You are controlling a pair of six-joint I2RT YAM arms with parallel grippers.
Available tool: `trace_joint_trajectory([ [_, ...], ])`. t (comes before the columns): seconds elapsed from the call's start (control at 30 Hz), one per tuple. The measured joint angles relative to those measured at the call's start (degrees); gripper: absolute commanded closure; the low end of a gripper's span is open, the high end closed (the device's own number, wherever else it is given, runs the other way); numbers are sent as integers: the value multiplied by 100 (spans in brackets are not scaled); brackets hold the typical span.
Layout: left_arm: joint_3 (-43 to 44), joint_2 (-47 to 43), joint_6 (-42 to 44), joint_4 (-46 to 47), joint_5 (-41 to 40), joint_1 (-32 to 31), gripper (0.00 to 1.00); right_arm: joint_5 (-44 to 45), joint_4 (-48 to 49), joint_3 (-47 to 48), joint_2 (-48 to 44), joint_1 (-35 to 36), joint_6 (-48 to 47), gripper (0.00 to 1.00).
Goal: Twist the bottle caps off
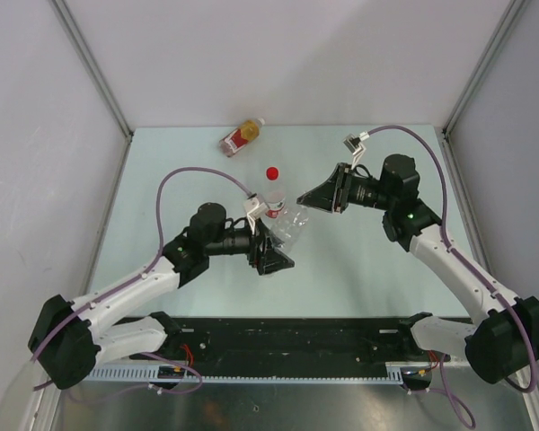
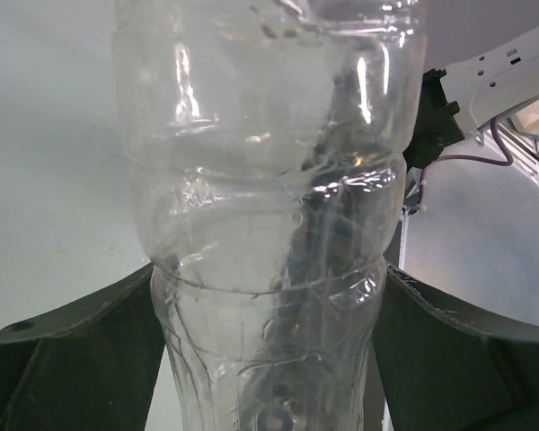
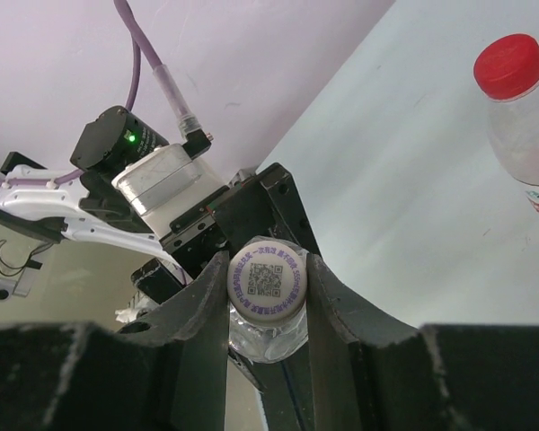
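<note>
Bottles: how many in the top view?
3. One clear bottle between the left gripper's open fingers, right gripper on its cap; red-capped bottle standing just behind it; amber bottle lying at the far edge. None appear hidden.

I see the pale table filling my overhead view, with white walls rising from nine round to three o'clock. At six o'clock a black rail runs along the table's near edge, with a slotted metal strip just below it.

The white cap bears a purple QR code ringed by print too small to read. The lying bottle has an illegible red-yellow label.
</note>
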Motion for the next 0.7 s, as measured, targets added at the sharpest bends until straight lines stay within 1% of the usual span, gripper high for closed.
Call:
trace_joint_trajectory([
  [0.1,0,-37,4,37,2,-4,11,0,0,0,-24,-22,0,100],
  [0.17,-2,-103,4,39,2,-7,10,0,0,0,-37,-28,0,100],
  [0.23,-4,-208,9,22,0,-9,11,0,-7,0,-50,-28,-4,100],
  [0.3,-4,-332,13,-28,-4,-11,15,2,-35,0,-68,-28,-11,100],
  [0.43,-13,-481,31,-157,-63,-9,31,-31,-103,0,-127,-28,-17,100],
  [0.5,-13,-490,57,-208,-87,-9,42,-59,-129,0,-133,-26,-24,100],
  [0.57,-13,-496,59,-240,-98,-11,51,-83,-157,0,-133,-26,-46,100],
  [0.7,-13,-503,57,-291,-118,-11,64,-107,-197,0,-136,-24,-101,100],
])
